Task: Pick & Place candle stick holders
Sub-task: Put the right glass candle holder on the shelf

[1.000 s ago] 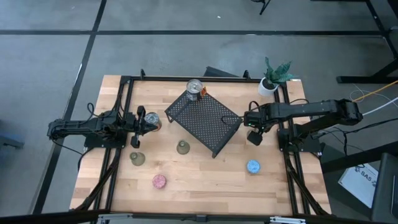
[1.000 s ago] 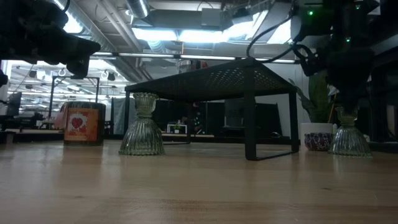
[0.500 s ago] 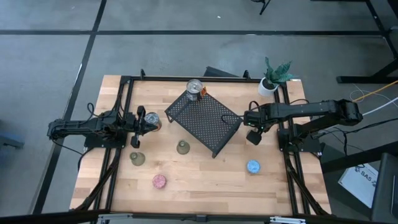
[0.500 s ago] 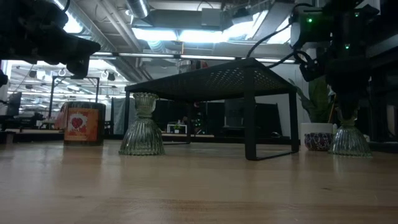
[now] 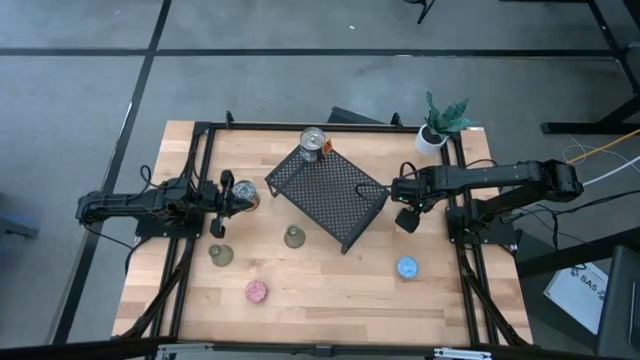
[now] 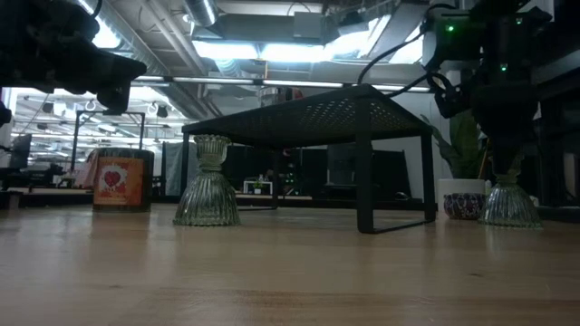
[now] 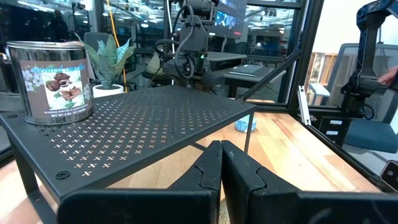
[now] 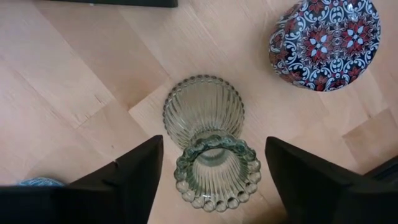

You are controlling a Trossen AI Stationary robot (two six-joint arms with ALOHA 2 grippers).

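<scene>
A: Nearest us in the low view, bare wooden table [image 6: 272,281]. Next back, a ribbed clear-green glass candle stick holder [image 6: 207,183] standing upright at the front of the black perforated metal shelf rack [image 6: 313,116]; behind it to one side, an orange printed tin [image 6: 120,184].

B: The right gripper [image 8: 210,163] is where the work is. From its wrist we look straight down on a second ribbed olive-green glass holder [image 8: 211,146], upright on the wood beside the rack's right end. The two dark fingers [image 8: 140,171] stand apart, one either side of its beaded rim. No contact that we can see; nothing grasped.

A: So the step in hand we judge as the reach: jaws straddling, ready to close. The next move calls for a squeeze on the narrow stem, centred, so the holder doesn't tip, then a straight lift.

B: Left gripper [image 7: 221,163] clenched on nothing, waiting at the rack's left end.

A: Other holders, from above: an olive one [image 5: 221,255], a pink one [image 5: 257,291], a blue one [image 5: 407,268], all well apart on the front half of the table, untouched.

B: Containers. A silver printed tin [image 7: 51,81] stands closed on the rack's top corner. Just beside the gripped-for holder, a small round pot with a red, white and navy pattern [image 8: 324,42]; we cannot tell its contents. Farthest back, a white pot [image 5: 431,139] holding a green plant.
</scene>
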